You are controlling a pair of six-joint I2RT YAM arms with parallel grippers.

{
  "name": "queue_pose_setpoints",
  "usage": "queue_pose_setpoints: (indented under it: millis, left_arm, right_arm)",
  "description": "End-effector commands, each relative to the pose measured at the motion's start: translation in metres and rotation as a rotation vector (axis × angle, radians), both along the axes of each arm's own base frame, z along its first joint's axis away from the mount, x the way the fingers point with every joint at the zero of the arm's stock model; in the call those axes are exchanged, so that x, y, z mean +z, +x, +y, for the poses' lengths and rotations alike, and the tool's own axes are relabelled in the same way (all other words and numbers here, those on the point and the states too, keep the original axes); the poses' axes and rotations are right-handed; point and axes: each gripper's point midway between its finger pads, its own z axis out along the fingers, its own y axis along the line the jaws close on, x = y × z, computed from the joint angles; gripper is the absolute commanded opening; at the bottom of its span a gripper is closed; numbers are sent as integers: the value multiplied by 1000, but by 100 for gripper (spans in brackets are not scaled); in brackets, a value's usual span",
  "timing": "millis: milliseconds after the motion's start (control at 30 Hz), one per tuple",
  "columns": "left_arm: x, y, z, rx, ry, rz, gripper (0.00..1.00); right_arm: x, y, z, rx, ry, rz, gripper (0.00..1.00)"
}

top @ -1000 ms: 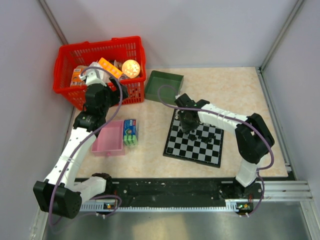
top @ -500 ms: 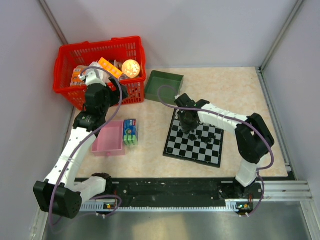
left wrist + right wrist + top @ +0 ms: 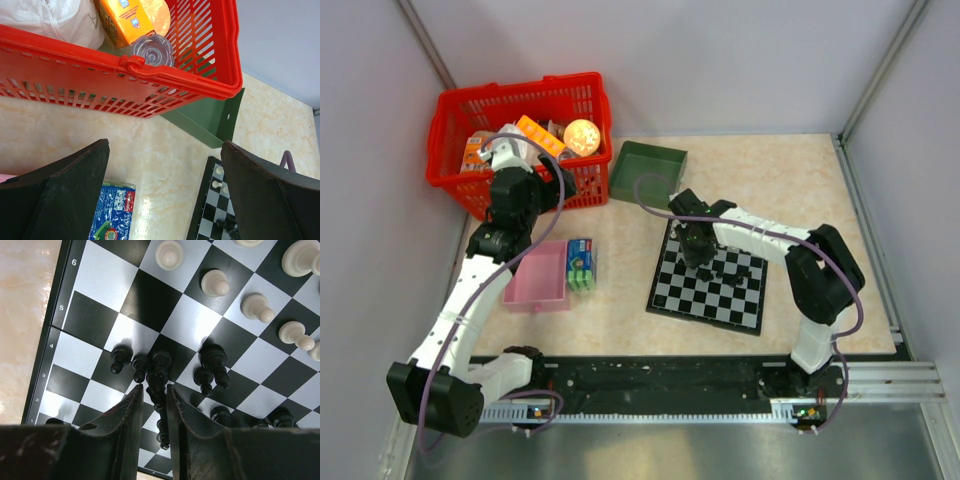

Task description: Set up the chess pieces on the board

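Black chess pieces point(image 3: 161, 362) clustered on checkered board point(image 3: 150, 300), right gripper point(image 3: 154, 388) seemingly pinching one, left gripper point(image 3: 165, 145) wide.

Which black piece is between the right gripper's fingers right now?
Find the board, then the right gripper near its numbered edge. Three black pieces stand in a row just ahead of the fingertips. The black piece you want sits behind that row, in the narrow gap between the fingers.

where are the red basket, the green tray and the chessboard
red basket point(image 3: 200, 82), left wrist view, on its top rim
green tray point(image 3: 650, 168), top external view, on its bare floor
chessboard point(image 3: 705, 300), top external view, on bare squares near its front edge
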Motion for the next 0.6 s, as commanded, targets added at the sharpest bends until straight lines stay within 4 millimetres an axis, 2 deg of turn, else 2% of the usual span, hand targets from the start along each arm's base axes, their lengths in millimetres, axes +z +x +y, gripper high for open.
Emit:
queue_pose_setpoints:
  millis: [0,167,333,567]
  left_arm:
    - [12,4,-1,-3,-21,-51,98]
    - [11,4,-1,-3,-26,-49,98]
    - [12,5,-1,-1,-26,-50,98]
    - [11,5,-3,-8,-29,-48,98]
  right_arm:
    - [13,10,2,4,8,-39,25]
    - [17,11,1,6,8,-50,14]
    - [29,12,3,13,30,-67,7]
    - [48,3,8,40,77,-69,6]
